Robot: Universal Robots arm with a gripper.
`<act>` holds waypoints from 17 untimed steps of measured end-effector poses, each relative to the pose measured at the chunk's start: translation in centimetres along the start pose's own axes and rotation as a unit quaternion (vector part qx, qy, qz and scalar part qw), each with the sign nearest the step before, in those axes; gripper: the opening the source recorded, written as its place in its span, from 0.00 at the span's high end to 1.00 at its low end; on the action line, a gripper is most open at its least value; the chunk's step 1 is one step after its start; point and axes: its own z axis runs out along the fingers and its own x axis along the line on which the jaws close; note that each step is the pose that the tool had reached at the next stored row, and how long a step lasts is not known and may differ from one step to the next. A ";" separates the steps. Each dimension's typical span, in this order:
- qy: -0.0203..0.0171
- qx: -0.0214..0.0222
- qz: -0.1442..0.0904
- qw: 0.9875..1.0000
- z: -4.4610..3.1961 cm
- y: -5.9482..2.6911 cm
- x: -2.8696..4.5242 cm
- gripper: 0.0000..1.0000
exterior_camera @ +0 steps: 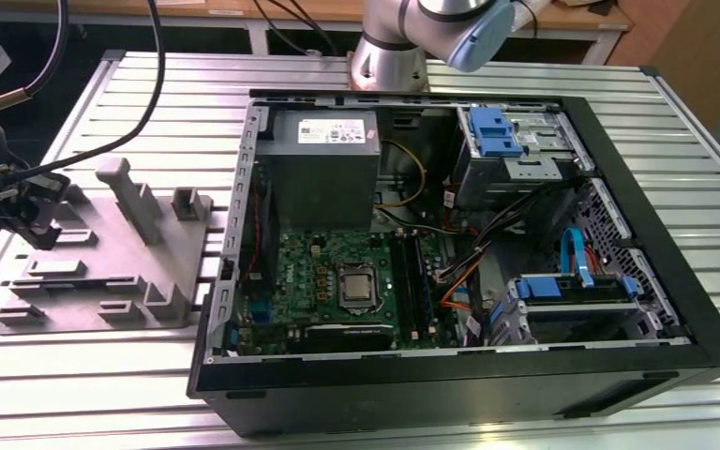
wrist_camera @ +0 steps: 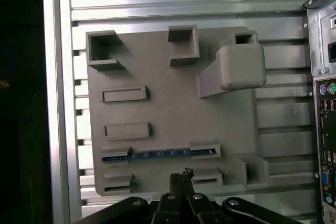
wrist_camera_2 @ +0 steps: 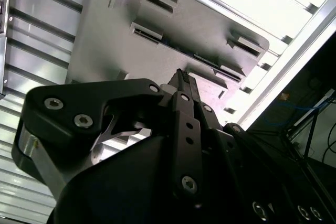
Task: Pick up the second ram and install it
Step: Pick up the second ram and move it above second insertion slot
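- Desk (exterior_camera: 60, 375): slatted metal, carrying everything; it lies under the fingers.
- Computer case (exterior_camera: 460, 384): black, lying on its side with the panel off and the boards and cables open to view. Sits well apart from the fingers, beyond the far edge of the holder.
- Arm (exterior_camera: 392, 37): base stands behind the case.
- Holder (wrist_camera: 173, 103): grey moulded plate with raised pockets and narrow slots, flat on the desk directly below the fingers.
- Ram (wrist_camera: 157, 154): thin dark blue stick, seated on edge in a long slot of the holder, just ahead of the fingertips, not touched.
- Fingers (wrist_camera: 174, 178): black, drawn together so the tips meet or nearly meet, nothing gripped. In the second wrist view they (wrist_camera_2: 181, 85) hang above the holder, clear of its surface.
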 end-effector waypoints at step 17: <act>0.001 -0.001 -0.033 0.999 0.04 0.00 0.01 0.90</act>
